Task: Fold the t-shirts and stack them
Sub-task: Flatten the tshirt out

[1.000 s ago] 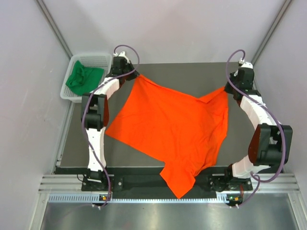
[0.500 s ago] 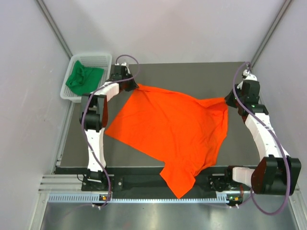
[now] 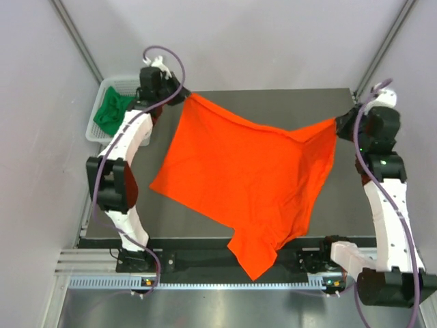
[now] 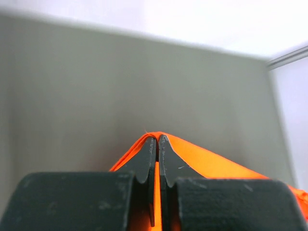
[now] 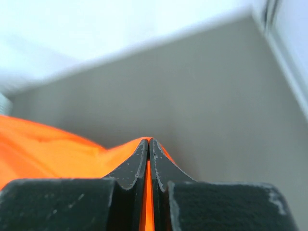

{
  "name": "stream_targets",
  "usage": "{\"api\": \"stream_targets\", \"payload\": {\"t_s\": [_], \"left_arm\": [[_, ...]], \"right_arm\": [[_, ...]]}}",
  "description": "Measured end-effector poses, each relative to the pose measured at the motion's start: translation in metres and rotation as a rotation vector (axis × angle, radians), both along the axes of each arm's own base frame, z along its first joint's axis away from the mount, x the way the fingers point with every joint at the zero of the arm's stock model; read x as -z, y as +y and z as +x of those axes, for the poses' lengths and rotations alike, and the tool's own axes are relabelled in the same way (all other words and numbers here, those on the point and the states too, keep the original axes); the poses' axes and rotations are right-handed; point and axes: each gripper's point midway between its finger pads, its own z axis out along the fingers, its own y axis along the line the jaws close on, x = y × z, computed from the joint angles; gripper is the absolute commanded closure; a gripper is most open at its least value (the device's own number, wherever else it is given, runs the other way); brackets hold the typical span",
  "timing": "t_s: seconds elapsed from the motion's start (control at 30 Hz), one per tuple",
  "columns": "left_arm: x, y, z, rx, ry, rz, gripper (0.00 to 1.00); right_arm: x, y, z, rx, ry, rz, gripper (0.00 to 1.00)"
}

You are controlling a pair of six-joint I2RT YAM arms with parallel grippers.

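The bright orange t-shirt (image 3: 246,171) hangs stretched between both arms above the dark table, its lower part draped over the near edge. My left gripper (image 3: 186,96) is shut on the shirt's far left corner (image 4: 192,156). Cloth shows between its fingers (image 4: 147,159). My right gripper (image 3: 339,121) is shut on the far right corner (image 5: 72,151), with orange cloth pinched between its fingers (image 5: 136,163). The dark green t-shirt (image 3: 113,113) lies crumpled in the white basket at the far left.
The white mesh basket (image 3: 126,83) stands off the table's far left corner, just under my left arm. Grey walls close in on three sides. A metal rail (image 3: 225,263) runs along the near edge by the arm bases.
Both arms have lifted and moved outward and toward the back, pulling the orange shirt's far edge taut and higher. The left gripper now sits over the basket's edge.
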Motion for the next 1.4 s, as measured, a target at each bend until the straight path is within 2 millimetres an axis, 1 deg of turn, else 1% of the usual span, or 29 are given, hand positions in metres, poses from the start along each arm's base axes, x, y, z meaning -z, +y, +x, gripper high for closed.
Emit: {"api": "stream_targets", "payload": {"t_s": [0.03, 0.07, 0.1, 0.13, 0.17, 0.23, 0.27, 0.3, 0.37, 0.43, 0.47, 0.5, 0.57, 0.63, 0.67, 0.73, 0.8, 0.87, 0.93, 0.97, 1.03, 1.07, 1.1, 1.17, 1.23, 1.27, 1.3, 1.37, 1.4], "left_arm": [[-0.021, 0.001, -0.007, -0.001, -0.034, -0.006, 1.0], [-0.049, 0.003, -0.018, -0.002, -0.08, -0.015, 1.0], [-0.08, 0.005, -0.032, -0.003, -0.138, -0.025, 1.0], [-0.105, 0.007, -0.045, -0.007, -0.184, -0.033, 1.0], [-0.133, 0.01, -0.061, -0.01, -0.241, -0.042, 1.0], [-0.201, 0.02, -0.107, -0.025, -0.388, -0.065, 1.0], [-0.226, 0.024, -0.128, -0.03, -0.448, -0.073, 1.0], [-0.256, 0.03, -0.156, -0.041, -0.523, -0.085, 1.0], [-0.309, 0.043, -0.215, -0.069, -0.67, -0.11, 1.0], [-0.344, 0.055, -0.261, -0.095, -0.776, -0.129, 1.0], [-0.362, 0.061, -0.288, -0.109, -0.835, -0.142, 1.0], [-0.378, 0.067, -0.313, -0.12, -0.891, -0.154, 1.0], [-0.402, 0.076, -0.349, -0.143, -0.97, -0.174, 1.0], [-0.42, 0.085, -0.387, -0.162, -1.04, -0.192, 1.0], [-0.425, 0.088, -0.397, -0.169, -1.061, -0.197, 1.0], [-0.434, 0.093, -0.414, -0.186, -1.093, -0.2, 1.0], [-0.437, 0.096, -0.421, -0.198, -1.105, -0.196, 1.0], [-0.436, 0.097, -0.419, -0.204, -1.102, -0.187, 1.0], [-0.433, 0.096, -0.411, -0.204, -1.088, -0.174, 1.0], [-0.429, 0.094, -0.402, -0.204, -1.073, -0.165, 1.0], [-0.416, 0.09, -0.378, -0.195, -1.037, -0.147, 1.0], [-0.405, 0.086, -0.359, -0.191, -1.0, -0.135, 1.0], [-0.395, 0.082, -0.34, -0.183, -0.968, -0.125, 1.0], [-0.366, 0.072, -0.295, -0.162, -0.883, -0.104, 1.0], [-0.324, 0.059, -0.238, -0.13, -0.78, -0.08, 1.0], [-0.297, 0.051, -0.207, -0.111, -0.718, -0.068, 1.0], [-0.276, 0.046, -0.186, -0.099, -0.675, -0.063, 1.0], [-0.209, 0.032, -0.13, -0.066, -0.552, -0.043, 1.0], [-0.174, 0.027, -0.106, -0.054, -0.488, -0.035, 1.0]], "right_arm": [[-0.021, 0.001, -0.006, -0.001, -0.05, -0.001, 1.0], [-0.051, 0.002, -0.016, -0.003, -0.12, -0.002, 1.0], [-0.073, 0.003, -0.026, -0.004, -0.173, -0.002, 1.0], [-0.1, 0.004, -0.04, -0.007, -0.238, -0.004, 1.0], [-0.127, 0.005, -0.055, -0.008, -0.305, -0.003, 1.0], [-0.173, 0.009, -0.09, -0.013, -0.431, -0.001, 1.0], [-0.191, 0.01, -0.104, -0.014, -0.479, -0.001, 1.0], [-0.209, 0.012, -0.122, -0.018, -0.53, 0.001, 1.0], [-0.246, 0.017, -0.163, -0.035, -0.637, -0.004, 1.0], [-0.275, 0.021, -0.201, -0.046, -0.723, -0.012, 1.0], [-0.286, 0.022, -0.217, -0.051, -0.76, -0.016, 1.0], [-0.298, 0.025, -0.238, -0.057, -0.805, -0.021, 1.0], [-0.313, 0.028, -0.269, -0.065, -0.866, -0.029, 1.0], [-0.326, 0.031, -0.305, -0.073, -0.934, -0.037, 1.0], [-0.33, 0.032, -0.316, -0.076, -0.959, -0.04, 1.0], [-0.341, 0.035, -0.346, -0.085, -1.022, -0.049, 1.0], [-0.349, 0.037, -0.369, -0.088, -1.078, -0.061, 1.0], [-0.352, 0.037, -0.381, -0.087, -1.108, -0.07, 1.0], [-0.35, 0.036, -0.379, -0.084, -1.108, -0.083, 1.0], [-0.346, 0.036, -0.372, -0.08, -1.092, -0.088, 1.0], [-0.334, 0.033, -0.346, -0.073, -1.041, -0.093, 1.0], [-0.325, 0.031, -0.331, -0.068, -1.005, -0.093, 1.0], [-0.315, 0.029, -0.309, -0.065, -0.96, -0.093, 1.0], [-0.289, 0.025, -0.267, -0.057, -0.868, -0.091, 1.0], [-0.245, 0.019, -0.215, -0.045, -0.738, -0.092, 1.0], [-0.221, 0.016, -0.19, -0.041, -0.67, -0.091, 1.0], [-0.197, 0.014, -0.168, -0.036, -0.613, -0.094, 1.0], [-0.151, 0.008, -0.133, -0.023, -0.508, -0.098, 1.0], [-0.127, 0.006, -0.116, -0.018, -0.464, -0.102, 1.0]]}}
